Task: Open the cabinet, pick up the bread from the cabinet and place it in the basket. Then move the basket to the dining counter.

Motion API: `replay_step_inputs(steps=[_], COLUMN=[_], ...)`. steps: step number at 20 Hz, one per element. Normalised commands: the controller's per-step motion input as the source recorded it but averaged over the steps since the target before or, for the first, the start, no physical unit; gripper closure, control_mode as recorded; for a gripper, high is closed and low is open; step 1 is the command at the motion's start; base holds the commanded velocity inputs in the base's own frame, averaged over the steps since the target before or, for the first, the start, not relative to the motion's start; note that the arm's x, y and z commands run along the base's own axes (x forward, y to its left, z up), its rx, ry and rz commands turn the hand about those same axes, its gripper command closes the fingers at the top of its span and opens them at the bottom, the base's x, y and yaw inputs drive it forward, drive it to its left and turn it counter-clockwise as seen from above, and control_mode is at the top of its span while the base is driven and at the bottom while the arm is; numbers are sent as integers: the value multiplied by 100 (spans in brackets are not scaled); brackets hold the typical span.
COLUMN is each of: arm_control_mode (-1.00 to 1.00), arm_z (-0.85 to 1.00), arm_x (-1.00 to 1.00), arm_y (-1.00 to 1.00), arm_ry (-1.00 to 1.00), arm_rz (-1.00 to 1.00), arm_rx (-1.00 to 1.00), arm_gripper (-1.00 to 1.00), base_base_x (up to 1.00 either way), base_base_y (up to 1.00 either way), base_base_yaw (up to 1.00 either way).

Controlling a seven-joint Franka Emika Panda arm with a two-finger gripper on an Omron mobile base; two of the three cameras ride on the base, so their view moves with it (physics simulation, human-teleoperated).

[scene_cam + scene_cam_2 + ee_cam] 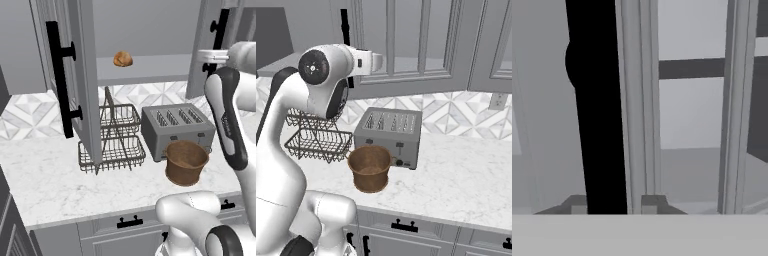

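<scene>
Rendered home kitchen, grey glass-door wall cabinet (pixel 75 75) at twelve o'clock, patterned tile backsplash (pixel 456 117) beneath, marble-look bench (pixel 55 185) carrying a four-slot toaster (pixel 176 127) and wire rack (pixel 114 145), grey drawers (pixel 411 235) at six o'clock.

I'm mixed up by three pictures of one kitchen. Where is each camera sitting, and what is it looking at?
Left base view: behind the arm's left, facing the open grey glass-door cabinet and small golden-brown bread roll; white arm at right.
Right base view: behind its right, facing the silver toaster; arm at left.
Hand view: on the hand, gripper astride the black bar handle.
Both base views share the brown woven basket.
</scene>
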Motion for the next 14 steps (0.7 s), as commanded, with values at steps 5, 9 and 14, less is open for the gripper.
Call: replay_step_inputs(steps=[5, 9, 14], arm_control_mode=[-100, -100, -100], arm_z=[11, 0, 0], arm_x=[-100, -64, -23], arm_y=[-91, -84, -44], arm_ry=[1, 10, 10], arm_rz=[3, 1, -1], arm_rx=[8, 8, 6], arm_gripper=[100, 100, 100], base_base_x=[0, 0, 0], base_base_y=[0, 0, 0], base_base_yaw=[0, 0, 0])
